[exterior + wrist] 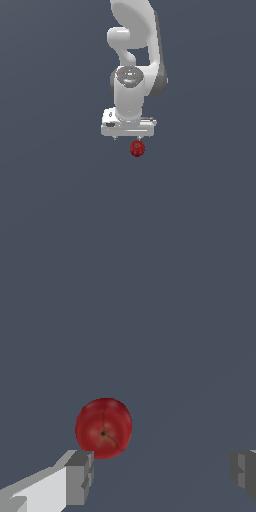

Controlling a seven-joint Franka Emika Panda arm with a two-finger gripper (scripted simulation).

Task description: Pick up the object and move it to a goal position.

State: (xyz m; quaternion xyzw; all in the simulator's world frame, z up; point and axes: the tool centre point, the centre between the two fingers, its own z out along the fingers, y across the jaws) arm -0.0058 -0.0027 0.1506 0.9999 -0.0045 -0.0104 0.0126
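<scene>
The object is a small dark red apple (pixel 137 148) with a smooth skin, lying on the flat grey floor. In the exterior view it shows just below my white gripper (pixel 128 138), a little toward the exterior view's right of the hand's middle. In the wrist view the apple (pixel 103 428) has a dark stem spot and lies just beyond one grey fingertip (pixel 80 476), not between the two. My gripper (pixel 162 476) is open wide and empty. The fingers are apart from the apple.
A plain grey floor (pixel 60 200) fills both views. The white arm (pixel 135 45) rises behind the gripper.
</scene>
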